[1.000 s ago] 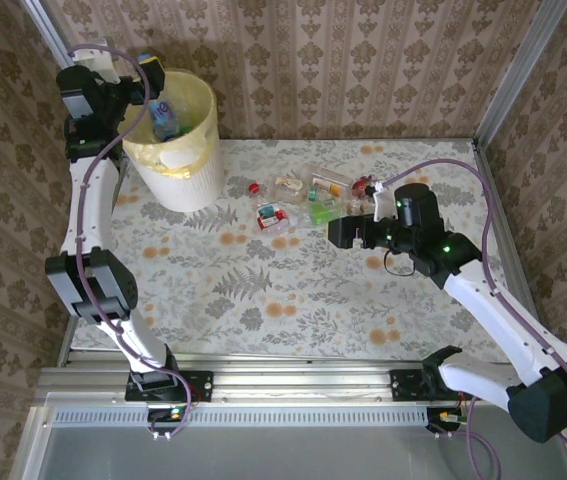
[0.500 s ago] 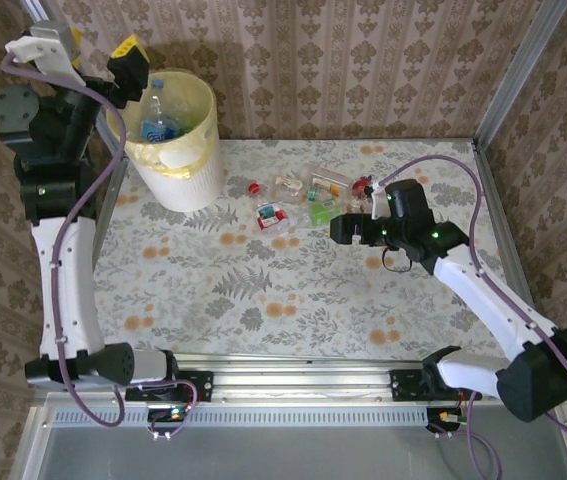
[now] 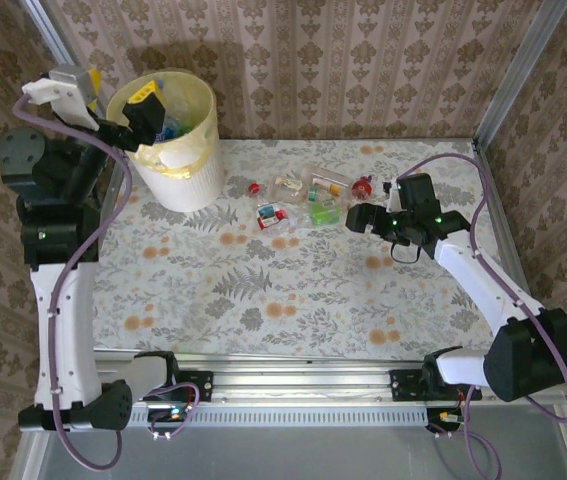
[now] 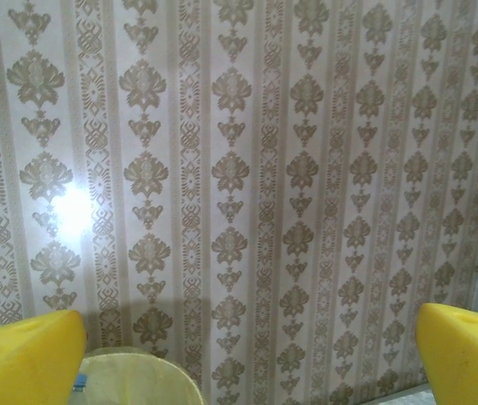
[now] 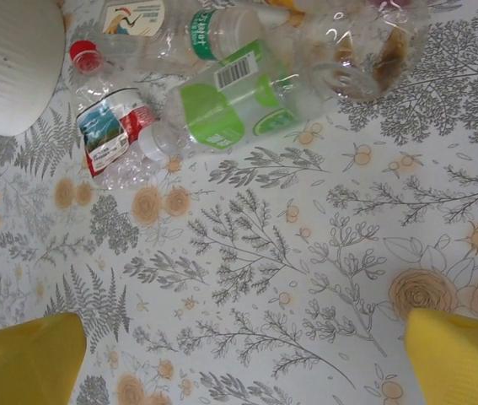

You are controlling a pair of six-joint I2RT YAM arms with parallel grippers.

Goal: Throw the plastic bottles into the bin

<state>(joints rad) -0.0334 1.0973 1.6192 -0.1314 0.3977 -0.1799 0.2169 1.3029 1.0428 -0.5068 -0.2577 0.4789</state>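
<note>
The top view has the left gripper [image 3: 146, 108] raised over the near-left rim of the bin [image 3: 188, 170], which stands at the table's far-left corner against the patterned wallpaper [image 3: 363, 60]. Something blue lies inside the liner. The plastic bottles [image 3: 308, 195] lie in a loose cluster on the flowered tablecloth [image 3: 263, 290], just right of the bin. The right gripper [image 3: 355, 217] sits low at the cluster's right end, pointing at it.

From the left wrist, the yellow fingers [image 4: 24, 363] stand wide apart at the lower corners, with wallpaper behind the gap and the bin's lined rim just beside the left one.

From the right wrist, the jaws are spread wide too, with bare tablecloth between them. Beyond lies a green-labelled bottle [image 5: 230, 101] touching a crushed red-labelled bottle [image 5: 108, 135], with clear ones behind. The bin's pale wall closes off the top-left corner.
</note>
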